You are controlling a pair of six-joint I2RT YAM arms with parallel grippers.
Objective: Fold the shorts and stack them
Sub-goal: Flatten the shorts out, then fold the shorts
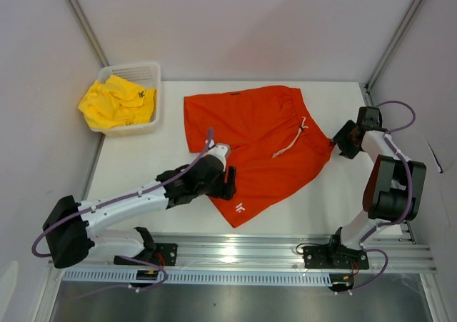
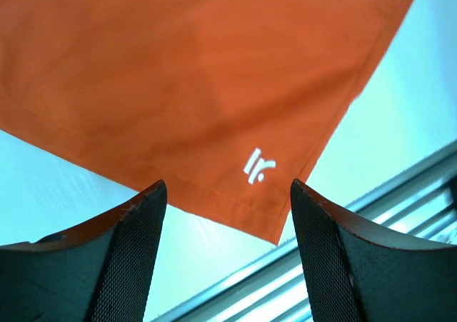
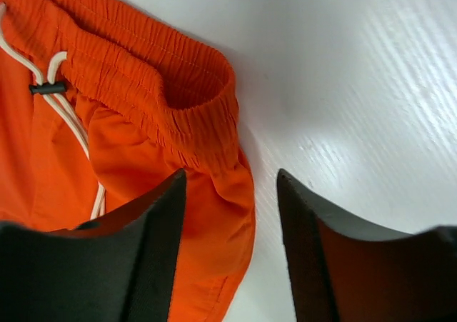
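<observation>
The orange-red shorts (image 1: 257, 140) lie spread flat on the white table, with the white drawstring (image 1: 291, 141) towards the right. My left gripper (image 1: 227, 173) hovers open over the near leg; its wrist view shows the hem corner and white logo (image 2: 258, 166) just beyond the left gripper (image 2: 227, 193). My right gripper (image 1: 341, 141) is at the shorts' right edge. In its wrist view the right gripper (image 3: 230, 183) stands open, with the waistband corner (image 3: 207, 115) bulging between the spread fingers and gripped by neither. The yellow shorts (image 1: 118, 102) lie crumpled in the basket.
The white mesh basket (image 1: 133, 69) stands at the table's back left corner. An aluminium rail (image 1: 243, 252) runs along the near edge, also seen as the rail (image 2: 400, 193) past the hem. Walls and frame posts close in on both sides.
</observation>
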